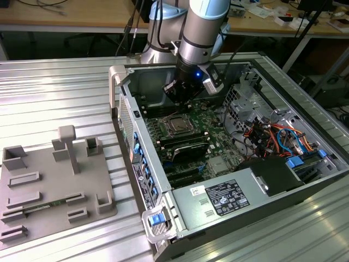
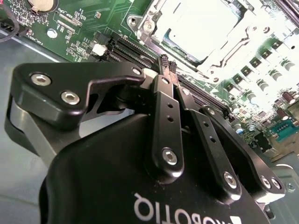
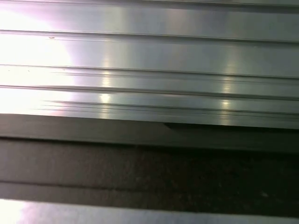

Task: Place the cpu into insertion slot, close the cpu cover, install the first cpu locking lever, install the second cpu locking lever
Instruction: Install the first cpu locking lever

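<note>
The cpu [image 2: 194, 23] lies in its socket on the green motherboard, its silvery top bright in the second wrist view. The cpu cover [image 2: 236, 44] lies flat around it as a metal frame. In the exterior view the cpu [image 1: 177, 125] sits near the middle of the open computer case. My gripper [image 2: 168, 63] hovers just beside the socket with its black fingers pressed together and nothing between them. Seen from outside, the gripper [image 1: 182, 93] hangs above the board, a little behind the socket. I cannot make out how the locking levers stand.
Black memory slots [image 1: 188, 147] run in front of the socket. Coloured cables [image 1: 272, 136] and drive cages crowd the case on the exterior view's right, with a power supply [image 1: 229, 196] at the front. A grey fixture plate [image 1: 54, 185] lies on the ribbed aluminium table [image 3: 149, 56].
</note>
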